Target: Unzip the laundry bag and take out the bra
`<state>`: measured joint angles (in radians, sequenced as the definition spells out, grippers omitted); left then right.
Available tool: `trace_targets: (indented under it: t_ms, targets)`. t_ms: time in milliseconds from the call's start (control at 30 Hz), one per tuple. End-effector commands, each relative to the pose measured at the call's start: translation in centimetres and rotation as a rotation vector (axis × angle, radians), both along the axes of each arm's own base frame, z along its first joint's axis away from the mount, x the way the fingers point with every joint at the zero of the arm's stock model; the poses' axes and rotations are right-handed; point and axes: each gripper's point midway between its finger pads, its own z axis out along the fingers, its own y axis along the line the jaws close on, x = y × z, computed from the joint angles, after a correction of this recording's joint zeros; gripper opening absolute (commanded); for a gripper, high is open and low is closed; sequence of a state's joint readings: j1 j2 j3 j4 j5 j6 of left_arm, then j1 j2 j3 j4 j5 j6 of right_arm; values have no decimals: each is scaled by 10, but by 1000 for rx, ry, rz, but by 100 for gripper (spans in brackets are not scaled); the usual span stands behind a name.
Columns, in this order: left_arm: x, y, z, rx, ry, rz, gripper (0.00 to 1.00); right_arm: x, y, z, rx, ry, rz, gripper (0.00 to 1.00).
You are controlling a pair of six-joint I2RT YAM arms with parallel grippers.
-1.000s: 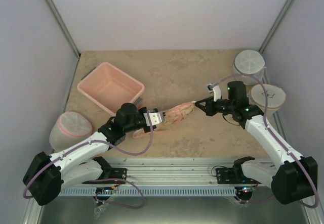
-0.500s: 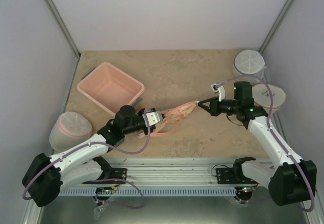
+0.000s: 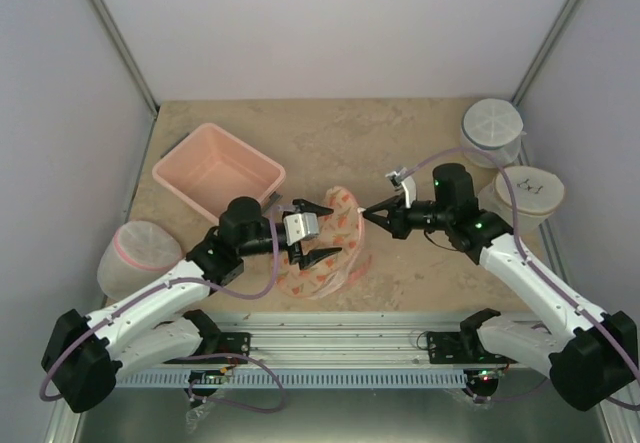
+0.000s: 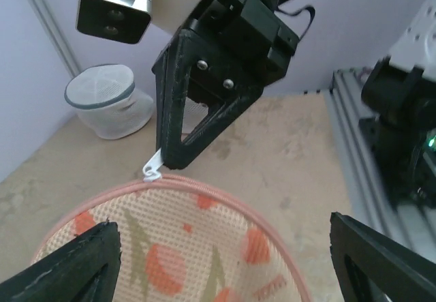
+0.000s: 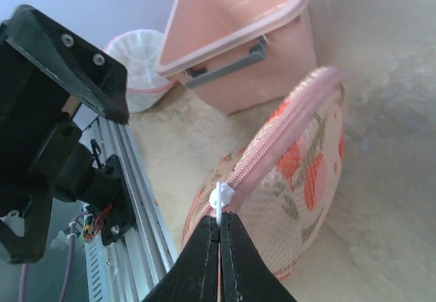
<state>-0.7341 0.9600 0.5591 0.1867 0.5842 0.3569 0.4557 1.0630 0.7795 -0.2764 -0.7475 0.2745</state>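
Pinching: right gripper clamps white zip pull of cream, orange-triangle-print mesh laundry bag.
Left gripper: fingers spread wide, straddling bag.
Bag contents: hidden.

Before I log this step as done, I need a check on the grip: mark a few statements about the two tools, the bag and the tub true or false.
1. The right tool is pinched on the white zip pull of the laundry bag. True.
2. The left tool is clamped shut on the bag. False: its fingers are spread wide apart.
3. The bra lies out on the table. False: no bra is in view.
4. The pink tub stands beyond the bag, on the left arm's side. True.
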Motion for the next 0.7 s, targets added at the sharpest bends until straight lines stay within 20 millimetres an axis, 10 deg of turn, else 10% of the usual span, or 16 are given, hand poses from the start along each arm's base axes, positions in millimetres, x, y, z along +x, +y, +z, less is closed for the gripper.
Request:
trace_targets:
  t_ms: [0,200,667]
  targets:
    - [-2,-6,26,-127,155,-6,84,6,15,30,49,-75,-16,1]
    - [38,-2,28,-191,284,245,66,5,32,39,87,-67,-23,0]
    - [45,-6,7,-152,343,308,62,-14,66,58,107,-127,81,1]
